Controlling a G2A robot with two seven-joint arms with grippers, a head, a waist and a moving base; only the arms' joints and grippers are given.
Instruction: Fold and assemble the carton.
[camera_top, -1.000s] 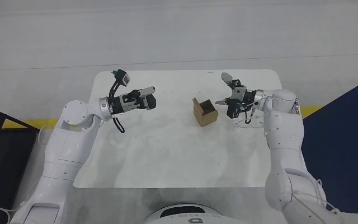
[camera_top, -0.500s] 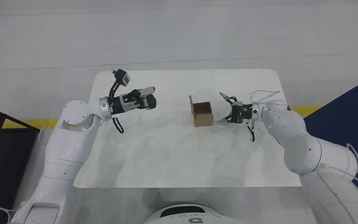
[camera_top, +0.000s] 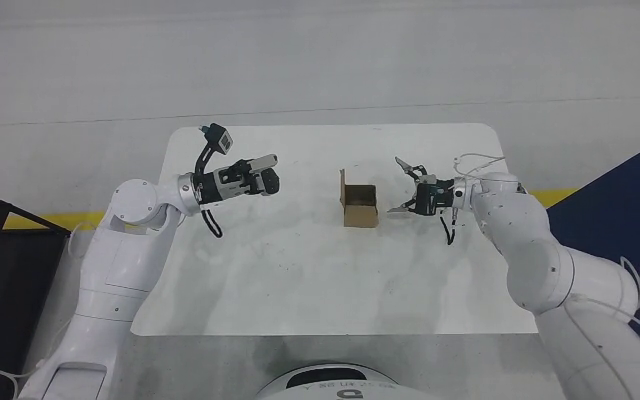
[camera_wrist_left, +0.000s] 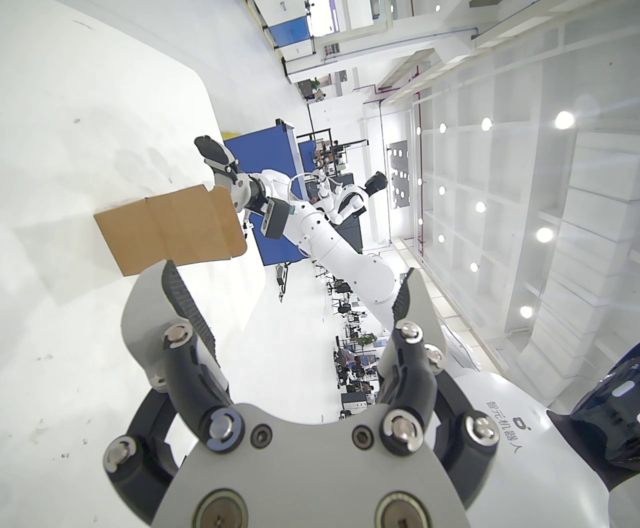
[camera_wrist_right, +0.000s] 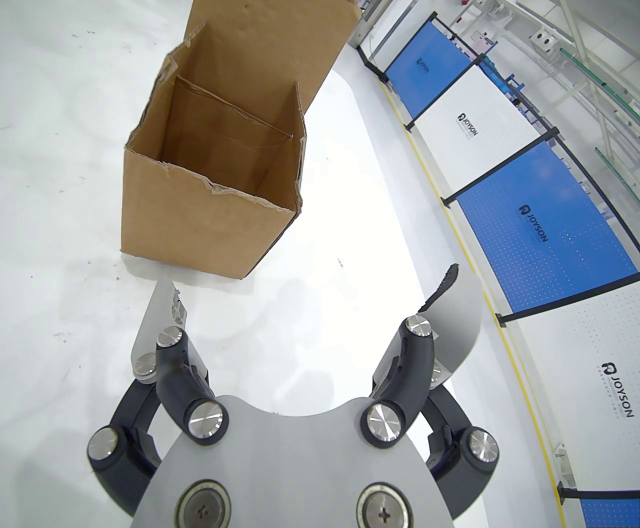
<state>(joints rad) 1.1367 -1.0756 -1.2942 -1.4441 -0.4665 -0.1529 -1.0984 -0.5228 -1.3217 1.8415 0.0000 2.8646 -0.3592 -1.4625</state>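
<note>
Finds the left claw well to the left of the carton, raised over the worktop, fingers spread wide with nothing between them. Shows the carton standing upright on the worktop, open-topped, one tall flap raised on its left side. Places the right claw just right of the carton, apart from it, fingers wide and empty.

Plain brown carton; white, perhaps faintly smudged table.
</note>
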